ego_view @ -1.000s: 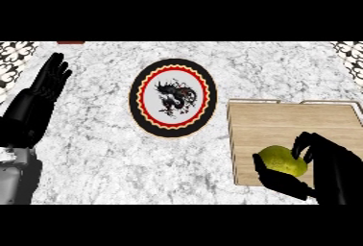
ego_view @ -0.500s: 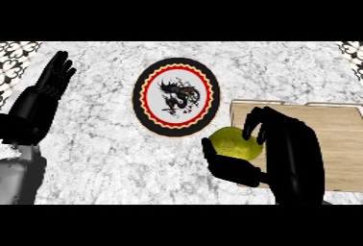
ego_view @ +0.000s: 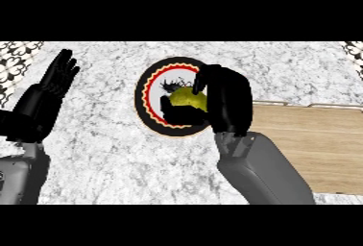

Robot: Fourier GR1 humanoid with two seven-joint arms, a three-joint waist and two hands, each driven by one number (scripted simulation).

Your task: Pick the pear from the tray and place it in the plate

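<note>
While the right hand (ego_view: pixel 230 98) has fingers and thumb curled round the pear (ego_view: pixel 186 98), the pear sits over the plate (ego_view: pixel 145 96) centre; can't tell if it touches. Wooden tray (ego_view: pixel 312 139) just right of plate, part hidden by forearm. Left hand (ego_view: pixel 42 103) at left edge, fingers straight, up.

worktop (ego_view: pixel 106 158): you see smooth, veined marble
tray (ego_view: pixel 315 141): pale wood, visible grain
plate (ego_view: pixel 142 103): smooth, painted
pear (ego_view: pixel 186 98): matt skin
</note>
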